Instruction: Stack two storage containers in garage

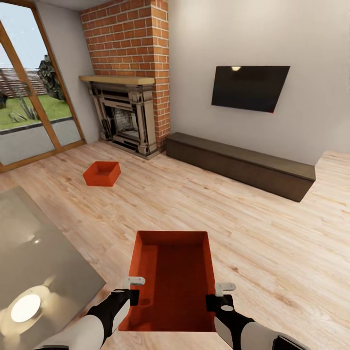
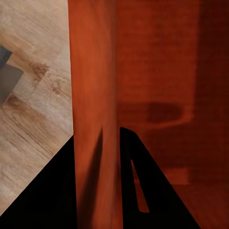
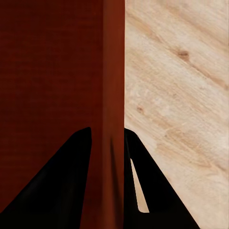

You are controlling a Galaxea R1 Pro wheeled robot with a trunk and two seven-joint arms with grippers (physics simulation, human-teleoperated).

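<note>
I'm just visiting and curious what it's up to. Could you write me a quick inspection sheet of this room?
Surface: light wood floor.
Job's things: near bin gripped at both side walls; far bin on the floor by the fireplace.
Clutter: nothing seen.
Grippers: left gripper and right gripper each have fingers straddling a wall of the near bin.
Cables: nothing seen.
Surroundings: TV, low bench, glass doors, glass table.
</note>
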